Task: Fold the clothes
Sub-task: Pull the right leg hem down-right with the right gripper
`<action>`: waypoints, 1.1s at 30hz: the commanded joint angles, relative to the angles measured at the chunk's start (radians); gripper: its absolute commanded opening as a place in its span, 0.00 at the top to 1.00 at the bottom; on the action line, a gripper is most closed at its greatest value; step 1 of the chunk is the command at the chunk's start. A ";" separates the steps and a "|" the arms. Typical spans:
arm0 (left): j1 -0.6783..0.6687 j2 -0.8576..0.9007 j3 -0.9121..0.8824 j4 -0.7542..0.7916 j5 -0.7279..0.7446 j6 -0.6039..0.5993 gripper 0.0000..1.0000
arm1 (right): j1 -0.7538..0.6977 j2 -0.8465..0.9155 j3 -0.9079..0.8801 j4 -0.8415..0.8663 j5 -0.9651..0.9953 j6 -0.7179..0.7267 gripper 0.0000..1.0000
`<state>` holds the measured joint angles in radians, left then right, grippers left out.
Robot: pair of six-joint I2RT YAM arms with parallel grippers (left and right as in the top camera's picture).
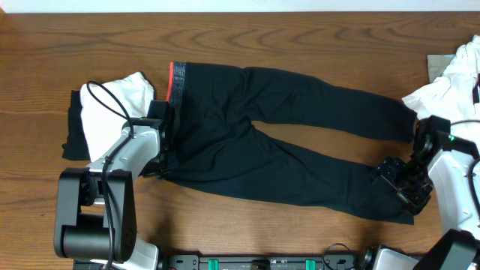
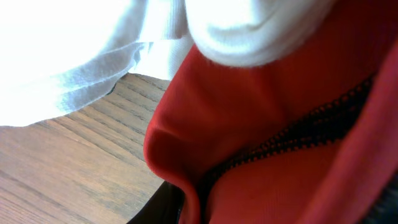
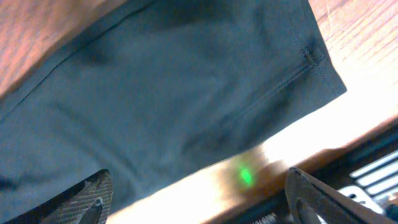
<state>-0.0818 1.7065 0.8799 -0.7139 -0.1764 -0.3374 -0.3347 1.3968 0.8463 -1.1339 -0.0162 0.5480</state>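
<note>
1. Black trousers [image 1: 285,127]: spread flat and full length across the middle of the table [image 1: 247,37]. The grey-and-red waistband [image 1: 177,82] is at the left and both legs run right, slightly splayed. No fold shows yet.
2. Left gripper [image 1: 166,146]: at the near-left corner of the waistband, on or just over the fabric. Its wrist view is filled with red waistband lining [image 2: 261,124] and a white cloth edge [image 2: 81,56]. The fingers are slightly open but do not show, so I cannot tell whether they hold anything.
3. Right gripper [image 1: 396,184]: over the hem of the near leg at the right. Its fingers [image 3: 93,199] are spread wide with nothing between them, and the leg lies flat beneath.
4. White garment [image 1: 112,101]: far left, lying on a dark garment [image 1: 73,131], both loosely bundled.
5. White garments [image 1: 450,79]: heaped at the far right, unfolded.
6. Progress, judged: early. The trousers are laid out ready, the first fold is not yet made, and the other garments await their turn.
</note>
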 commanded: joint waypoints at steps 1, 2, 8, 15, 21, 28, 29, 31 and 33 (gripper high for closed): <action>0.007 0.036 -0.031 0.012 0.008 -0.008 0.78 | -0.037 -0.002 -0.061 0.057 0.020 0.104 0.11; 0.007 0.036 -0.031 0.012 0.008 -0.008 0.78 | -0.048 -0.002 -0.077 0.085 0.020 0.107 0.11; 0.007 0.036 -0.031 0.012 0.008 -0.008 0.77 | -0.122 -0.002 -0.180 0.212 0.012 0.107 0.17; 0.007 0.036 -0.031 0.012 0.008 -0.008 0.77 | -0.150 -0.002 -0.265 0.259 0.014 0.110 0.34; 0.007 0.036 -0.031 0.012 0.008 -0.008 0.76 | -0.150 -0.002 -0.274 0.253 0.050 0.109 0.30; 0.007 0.036 -0.031 0.012 0.008 -0.008 0.77 | -0.150 -0.002 -0.294 0.253 0.097 0.128 0.40; 0.007 0.036 -0.031 0.012 0.008 -0.008 0.76 | -0.150 -0.002 -0.303 0.259 0.104 0.133 0.44; 0.007 0.036 -0.031 0.012 0.008 -0.008 0.76 | -0.151 -0.002 -0.323 0.287 0.114 0.136 0.58; 0.007 0.036 -0.028 0.011 0.009 -0.008 0.76 | -0.150 -0.002 -0.323 0.298 0.103 0.135 0.82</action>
<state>-0.0818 1.7065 0.8795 -0.7143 -0.1802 -0.3374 -0.4690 1.3754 0.5690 -0.8417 -0.0055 0.6617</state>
